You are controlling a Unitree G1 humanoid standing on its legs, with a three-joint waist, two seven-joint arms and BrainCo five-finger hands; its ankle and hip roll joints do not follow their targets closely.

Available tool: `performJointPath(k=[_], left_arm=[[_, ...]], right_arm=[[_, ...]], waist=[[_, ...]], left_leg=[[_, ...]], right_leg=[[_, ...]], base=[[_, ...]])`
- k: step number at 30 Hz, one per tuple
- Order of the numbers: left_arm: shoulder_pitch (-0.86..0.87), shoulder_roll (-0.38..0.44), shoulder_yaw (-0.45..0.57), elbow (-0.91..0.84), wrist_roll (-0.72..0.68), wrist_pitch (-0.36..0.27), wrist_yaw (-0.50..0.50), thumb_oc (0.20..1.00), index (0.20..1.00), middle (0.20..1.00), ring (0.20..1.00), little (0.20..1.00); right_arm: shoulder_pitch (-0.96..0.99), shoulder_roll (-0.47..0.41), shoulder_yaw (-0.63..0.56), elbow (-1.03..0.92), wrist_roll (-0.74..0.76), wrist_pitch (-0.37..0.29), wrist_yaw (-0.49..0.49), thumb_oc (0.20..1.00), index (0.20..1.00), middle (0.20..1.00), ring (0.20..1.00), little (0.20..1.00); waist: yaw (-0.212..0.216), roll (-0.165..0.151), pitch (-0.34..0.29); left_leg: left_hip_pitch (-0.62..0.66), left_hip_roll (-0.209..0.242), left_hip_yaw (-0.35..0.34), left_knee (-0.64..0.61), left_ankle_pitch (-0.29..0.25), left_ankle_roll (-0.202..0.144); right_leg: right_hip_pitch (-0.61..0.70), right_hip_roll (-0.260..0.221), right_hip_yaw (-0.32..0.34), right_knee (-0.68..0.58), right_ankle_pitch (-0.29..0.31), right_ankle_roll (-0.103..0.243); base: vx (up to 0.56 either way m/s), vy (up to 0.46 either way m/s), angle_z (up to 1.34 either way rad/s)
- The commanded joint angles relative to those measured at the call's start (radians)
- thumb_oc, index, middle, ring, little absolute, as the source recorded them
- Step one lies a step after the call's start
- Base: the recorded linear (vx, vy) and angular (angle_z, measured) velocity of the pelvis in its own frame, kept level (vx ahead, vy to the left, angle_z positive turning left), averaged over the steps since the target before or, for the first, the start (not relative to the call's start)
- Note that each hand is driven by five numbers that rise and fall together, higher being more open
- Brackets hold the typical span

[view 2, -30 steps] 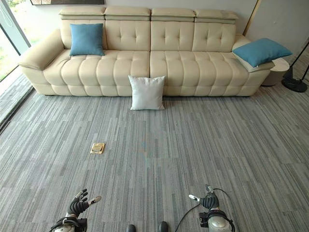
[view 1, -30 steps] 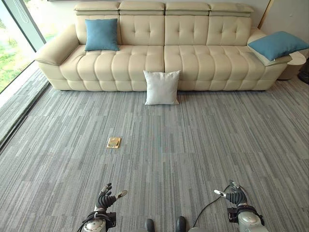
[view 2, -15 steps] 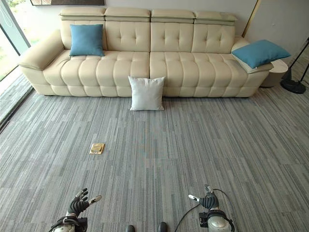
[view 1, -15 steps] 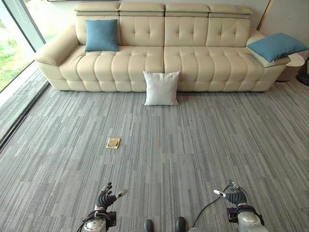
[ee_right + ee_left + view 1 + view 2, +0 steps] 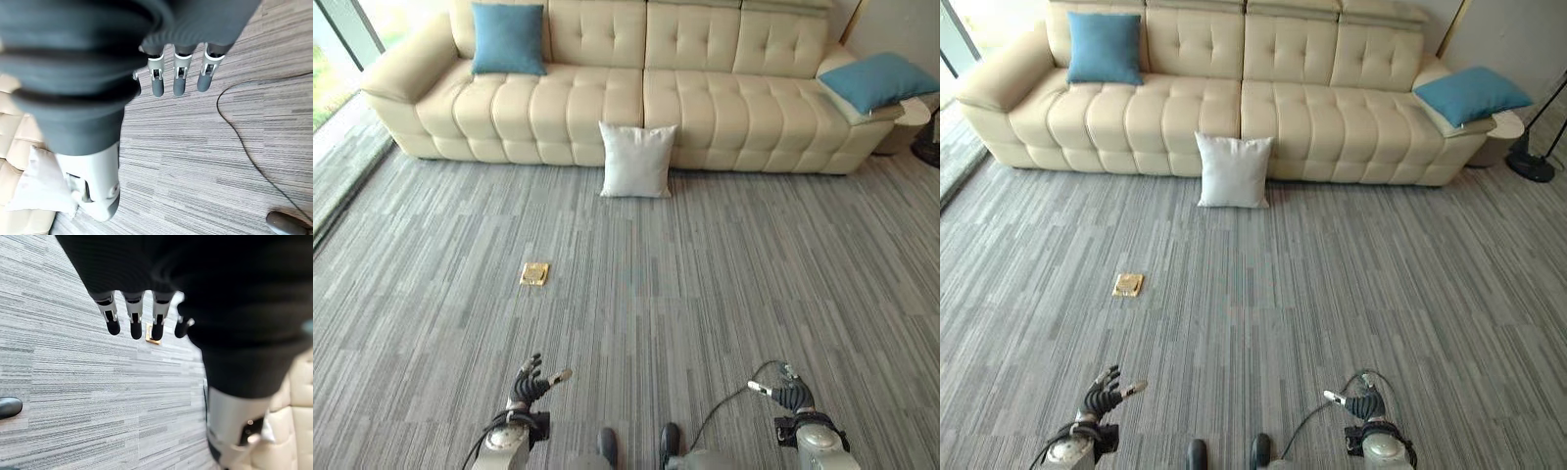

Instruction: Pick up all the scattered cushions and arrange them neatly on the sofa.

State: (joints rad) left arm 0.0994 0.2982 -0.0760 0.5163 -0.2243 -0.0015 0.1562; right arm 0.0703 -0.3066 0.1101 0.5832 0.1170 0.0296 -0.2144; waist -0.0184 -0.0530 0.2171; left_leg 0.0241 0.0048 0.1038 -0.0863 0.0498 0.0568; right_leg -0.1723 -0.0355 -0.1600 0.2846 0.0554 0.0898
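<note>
One white cushion (image 5: 637, 160) is leaning against the sofa (image 5: 705, 108) front on the carpet (image 5: 705, 284); two blue cushions (image 5: 508, 38) are resting on it. Left hand (image 5: 530, 383) and right hand (image 5: 787, 396) are hanging relaxed, empty.

tufted leather-look sofa (image 5: 607, 98), matt cloth cushions (image 5: 636, 160)

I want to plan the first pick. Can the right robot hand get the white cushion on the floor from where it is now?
Probably not yet. The white cushion leans against the sofa front, with a wide stretch of bare carpet between it and the right robot hand. Nothing blocks the way; the robot must walk closer.
</note>
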Motion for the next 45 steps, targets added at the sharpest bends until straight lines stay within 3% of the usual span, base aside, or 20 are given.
performJointPath(k=[1,3,7,11,13,15,17,19,22,23,24,27,31,33,35,37,38,41,43,45], left_arm=[[-0.013,0.041,0.001,-0.04,-0.024,-0.029,0.014,1.0,1.0,1.0,1.0,1.0],[-0.023,0.032,-0.01,-0.043,-0.029,-0.031,0.007,1.0,1.0,1.0,1.0,1.0],[-0.046,0.029,-0.015,-0.047,-0.03,-0.033,0.012,1.0,1.0,1.0,1.0,1.0],[-0.057,0.024,-0.023,-0.051,-0.034,-0.039,0.004,1.0,1.0,1.0,1.0,1.0],[-0.071,0.012,-0.025,-0.043,-0.059,-0.045,0.009,1.0,1.0,1.0,1.0,1.0],[-0.076,0.008,-0.024,-0.038,-0.07,-0.042,0.008,1.0,1.0,1.0,1.0,1.0],[-0.081,0.001,-0.027,-0.041,-0.09,-0.046,0.008,1.0,1.0,1.0,1.0,1.0],[-0.091,-0.003,-0.034,-0.039,-0.095,-0.045,0.005,1.0,1.0,1.0,1.0,1.0],[-0.079,-0.001,-0.037,-0.034,-0.072,-0.034,-0.006,1.0,1.0,1.0,1.0,1.0],[-0.06,0.001,-0.034,-0.042,-0.062,-0.024,-0.007,1.0,1.0,1.0,1.0,1.0],[-0.059,0.001,-0.034,-0.042,-0.062,-0.024,-0.007,1.0,1.0,1.0,1.0,1.0],[-0.052,-0.003,-0.032,-0.037,-0.057,-0.018,-0.002,1.0,1.0,1.0,1.0,1.0],[-0.033,0.009,-0.022,-0.05,-0.045,-0.023,-0.003,1.0,1.0,1.0,1.0,1.0],[-0.025,0.018,-0.02,-0.055,-0.044,-0.021,-0.007,1.0,1.0,1.0,1.0,1.0],[-0.023,0.04,-0.015,-0.052,-0.035,-0.014,-0.014,1.0,1.0,1.0,1.0,1.0],[-0.026,0.055,-0.015,-0.053,-0.035,-0.011,-0.01,1.0,1.0,1.0,1.0,1.0],[-0.028,0.056,-0.014,-0.054,-0.037,-0.012,-0.009,1.0,1.0,1.0,1.0,1.0],[-0.04,0.057,-0.018,-0.069,-0.032,-0.013,-0.007,1.0,1.0,1.0,1.0,1.0],[-0.055,0.052,-0.016,-0.067,-0.011,-0.016,-0.002,1.0,1.0,1.0,1.0,1.0],[-0.064,0.047,-0.02,-0.065,-0.006,-0.026,0.0,1.0,1.0,1.0,1.0,1.0]], right_arm=[[-0.04,-0.007,0.009,-0.041,-0.011,-0.02,-0.005,1.0,1.0,1.0,1.0,1.0],[-0.046,-0.018,0.013,-0.043,-0.018,-0.019,-0.004,1.0,1.0,1.0,1.0,1.0],[-0.041,-0.031,0.018,-0.042,-0.039,-0.004,-0.007,1.0,1.0,1.0,1.0,1.0],[-0.023,-0.033,0.014,-0.034,-0.039,-0.006,-0.005,1.0,1.0,1.0,1.0,1.0],[-0.022,-0.04,0.004,-0.025,-0.024,-0.017,-0.008,1.0,1.0,1.0,1.0,1.0],[-0.027,-0.049,0.004,-0.019,-0.011,-0.026,-0.009,1.0,1.0,1.0,1.0,1.0],[-0.035,-0.059,0.012,-0.016,-0.004,-0.033,-0.002,1.0,1.0,1.0,1.0,1.0],[-0.038,-0.066,0.012,-0.011,-0.002,-0.029,0.0,1.0,1.0,1.0,1.0,1.0],[-0.032,-0.073,0.009,-0.001,-0.006,-0.025,0.008,1.0,1.0,1.0,1.0,1.0],[-0.027,-0.079,0.011,-0.001,-0.014,-0.021,0.013,1.0,1.0,1.0,1.0,1.0],[-0.026,-0.08,0.011,-0.001,-0.014,-0.021,0.013,1.0,1.0,1.0,1.0,1.0],[-0.028,-0.083,0.014,0.011,-0.024,-0.014,0.008,1.0,1.0,1.0,1.0,1.0],[-0.026,-0.081,0.019,0.007,-0.055,-0.006,0.016,1.0,1.0,1.0,1.0,1.0],[-0.033,-0.074,0.02,0.004,-0.071,0.001,0.025,1.0,1.0,1.0,1.0,1.0],[-0.04,-0.057,0.032,0.018,-0.079,0.007,0.037,1.0,1.0,1.0,1.0,1.0],[-0.044,-0.034,0.046,0.041,-0.079,0.014,0.034,1.0,1.0,1.0,1.0,1.0],[-0.044,-0.029,0.046,0.043,-0.076,0.016,0.034,1.0,1.0,1.0,1.0,1.0],[-0.062,-0.03,0.049,0.037,-0.072,0.016,0.025,1.0,1.0,1.0,1.0,1.0],[-0.066,-0.033,0.048,0.021,-0.085,0.025,0.02,1.0,1.0,1.0,1.0,1.0],[-0.061,-0.03,0.044,0.013,-0.078,0.018,0.014,1.0,1.0,1.0,1.0,1.0]], waist=[[0.013,0.001,0.021],[0.001,0.009,0.031],[-0.03,0.011,0.048],[-0.044,0.01,0.03],[-0.062,0.027,0.009],[-0.066,0.032,0.008],[-0.058,0.022,0.025],[-0.047,0.008,0.041],[-0.032,-0.009,0.04],[-0.017,-0.003,0.03],[-0.017,-0.004,0.03],[0.001,0.006,0.026],[0.025,0.015,0.005],[0.028,0.003,-0.019],[0.035,-0.02,-0.021],[0.027,-0.012,-0.012],[0.019,-0.004,-0.007],[-0.005,0.015,0.017],[-0.039,0.014,0.033],[-0.048,0.01,0.029]], left_leg=[[0.085,0.03,0.016,-0.001,-0.129,-0.049],[0.124,0.023,0.025,-0.001,-0.153,-0.054],[0.164,0.01,0.006,-0.001,-0.191,-0.067],[0.183,0.013,-0.004,-0.001,-0.214,-0.077],[0.201,0.042,0.003,0.0,-0.211,-0.101],[0.172,0.066,0.011,0.095,-0.216,-0.119],[0.07,0.07,0.012,0.325,-0.154,-0.145],[-0.014,0.081,0.034,0.407,-0.118,-0.136],[-0.07,0.095,0.061,0.345,-0.16,-0.114],[-0.115,0.113,0.045,0.22,-0.079,-0.131],[-0.111,0.111,0.045,0.214,-0.076,-0.131],[-0.177,0.131,0.026,0.102,0.027,-0.16],[-0.195,0.118,0.038,0.039,0.061,-0.161],[-0.194,0.097,0.031,0.089,0.036,-0.139],[-0.154,0.067,0.051,0.111,-0.017,-0.1],[-0.085,0.049,0.075,0.08,-0.052,-0.063],[-0.063,0.048,0.077,0.065,-0.057,-0.06],[0.018,0.041,0.087,0.023,-0.082,-0.063],[0.078,0.026,0.072,0.018,-0.114,-0.078],[0.092,0.018,0.056,0.024,-0.134,-0.08]], right_leg=[[0.003,-0.099,0.023,0.116,-0.091,0.099],[-0.043,-0.086,-0.028,0.06,-0.097,0.074],[-0.096,-0.065,-0.085,-0.091,-0.061,0.072],[-0.053,-0.054,-0.09,-0.148,-0.063,0.05],[-0.022,-0.034,-0.093,-0.158,-0.083,0.028],[0.011,-0.023,-0.089,-0.169,-0.107,0.009],[0.072,-0.014,-0.078,-0.195,-0.129,-0.024],[0.109,-0.025,-0.079,-0.212,-0.147,-0.038],[0.166,-0.038,-0.071,-0.24,-0.164,-0.028],[0.209,-0.037,-0.064,-0.269,-0.18,-0.017],[0.211,-0.038,-0.064,-0.27,-0.18,-0.018],[0.271,-0.033,-0.053,-0.304,-0.199,-0.008],[0.347,-0.044,-0.014,-0.325,-0.22,0.02],[0.346,-0.08,0.013,-0.277,-0.222,0.034],[0.299,-0.112,0.04,-0.137,-0.201,0.057],[0.16,-0.113,0.061,0.077,-0.102,0.073],[0.124,-0.105,0.057,0.097,-0.095,0.067],[0.021,-0.082,-0.038,-0.031,-0.112,0.042],[-0.022,-0.057,-0.072,-0.221,-0.059,0.067],[-0.007,-0.049,-0.042,-0.253,-0.051,0.067]], base=[[0.2,0.065,-0.22],[0.21,-0.003,-0.16],[0.21,-0.08,0.0],[0.19,-0.101,0.24],[0.37,-0.233,0.37],[0.28,-0.203,0.4],[0.22,-0.2,0.23],[0.16,-0.114,-0.06],[0.31,0.022,-0.1],[0.35,0.089,-0.21],[0.34,0.123,-0.26],[0.26,0.109,-0.28],[0.42,0.274,-0.17],[0.47,0.357,-0.82],[0.36,0.295,-0.2],[0.3,0.265,-0.04],[0.27,0.181,0.06],[0.29,0.035,-0.09],[0.38,-0.103,0.09],[0.34,-0.15,0.29]])
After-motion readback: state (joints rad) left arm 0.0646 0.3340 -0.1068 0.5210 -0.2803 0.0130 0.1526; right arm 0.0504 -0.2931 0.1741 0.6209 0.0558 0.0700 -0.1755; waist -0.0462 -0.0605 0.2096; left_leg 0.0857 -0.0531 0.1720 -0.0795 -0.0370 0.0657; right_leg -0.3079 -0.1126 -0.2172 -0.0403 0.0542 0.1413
